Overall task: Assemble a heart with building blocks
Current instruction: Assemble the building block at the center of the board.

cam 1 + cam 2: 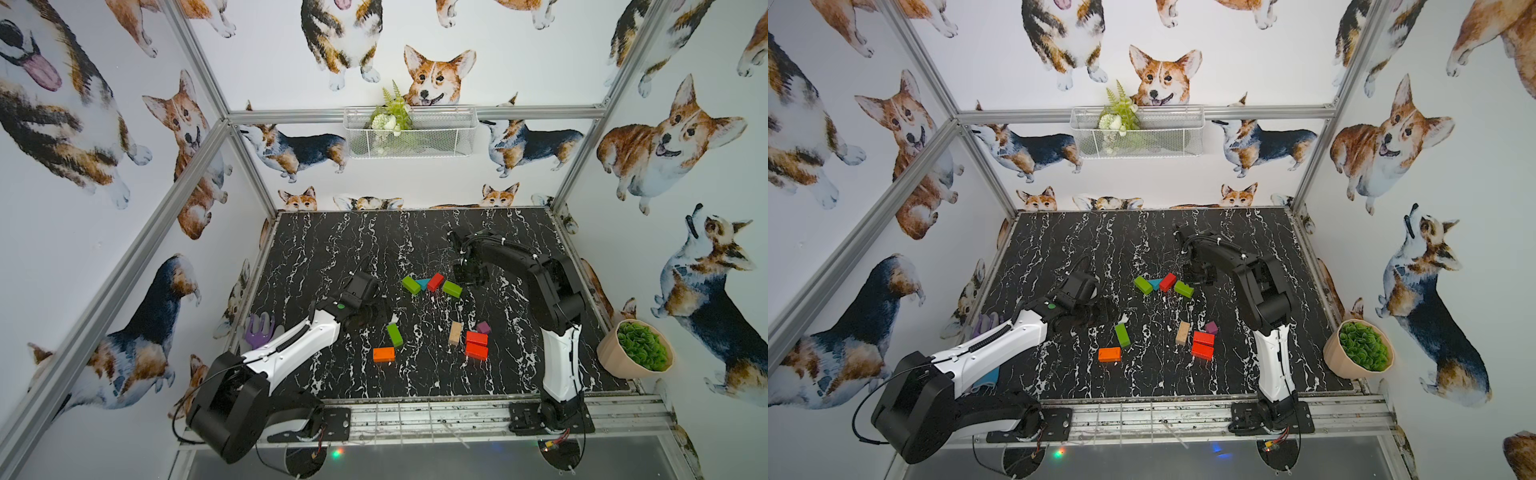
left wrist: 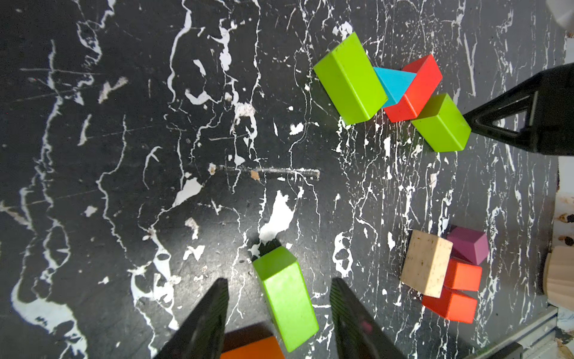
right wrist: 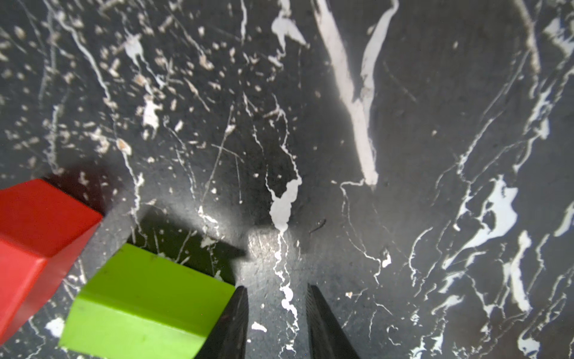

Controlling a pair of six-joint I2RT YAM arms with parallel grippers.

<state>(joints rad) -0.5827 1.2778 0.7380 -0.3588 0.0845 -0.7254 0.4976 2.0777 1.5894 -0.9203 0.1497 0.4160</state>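
Observation:
At mid-table, four building blocks touch in a zigzag row: green bar [image 1: 410, 285], teal triangle [image 1: 423, 284], red bar [image 1: 435, 282], green bar [image 1: 452, 288]. This row is the only joined part of a heart. My right gripper [image 3: 276, 287] stands by the row's right end, narrowly open over bare table, one finger beside that green bar [image 3: 146, 298]. My left gripper [image 2: 278, 279] is open, its jaws well above a loose green bar [image 2: 285, 298] without touching it. An orange bar [image 1: 383, 354] lies nearer the front. A plain-wood bar [image 1: 456, 333], a purple cube [image 1: 483, 327] and two red bars [image 1: 476, 345] huddle at the right.
A beige pot of green leaves [image 1: 636, 349] stands at the table's right front corner. A purple garden fork [image 1: 259, 332] lies off the left edge behind my left arm. A wire basket [image 1: 440, 141] hangs on the back wall. The black marble table [image 1: 353, 249] is bare behind the blocks.

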